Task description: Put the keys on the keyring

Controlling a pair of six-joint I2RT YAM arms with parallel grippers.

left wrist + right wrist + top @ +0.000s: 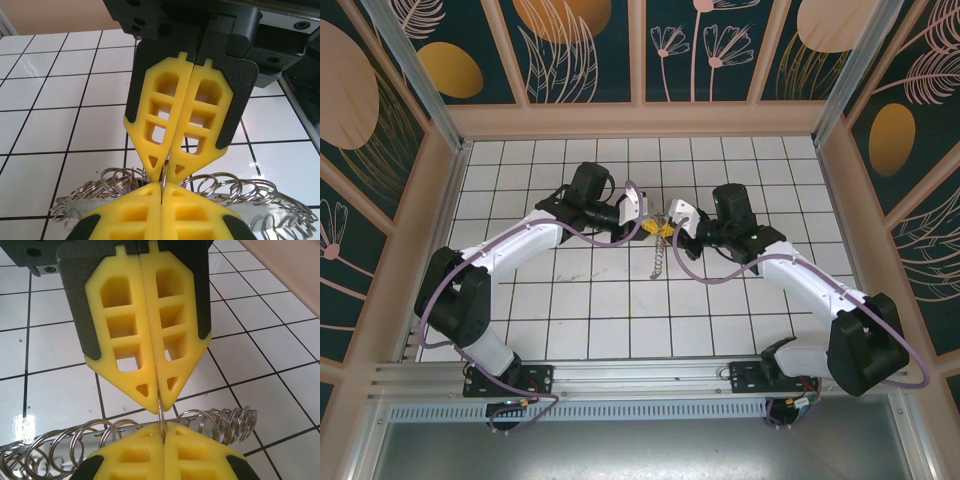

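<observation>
- We see both arms reach in from the near edge and meet tip to tip around the middle of the white tiled desk (580,300), a little toward the far side.
- The left claw (654,226) is clenched. In its own wrist view, its yellow fingers (145,196) press together along a single seam at the bottom of the frame.
- The right claw (669,229) is clenched as well. It faces the left one, and its fingers (150,440) are drawn together to a point in its own wrist view.
- Between the two tips we see a thin metal wire loop that runs out of one seam and into the other, so both claws pinch the same ring.
- That ring belongs to the keyring (660,262), a long string of many small metal rings.
- From above, the keyring trails from the claw tips toward the near side as a thin chain between the two arms.
- In the wrist views the rings (225,186) fan out to both sides just below the tips, along a shiny metal bar.
- We cannot tell whether the part of the keyring under the tips touches the desk.
- A purple cable (605,238) loops along each arm.
</observation>
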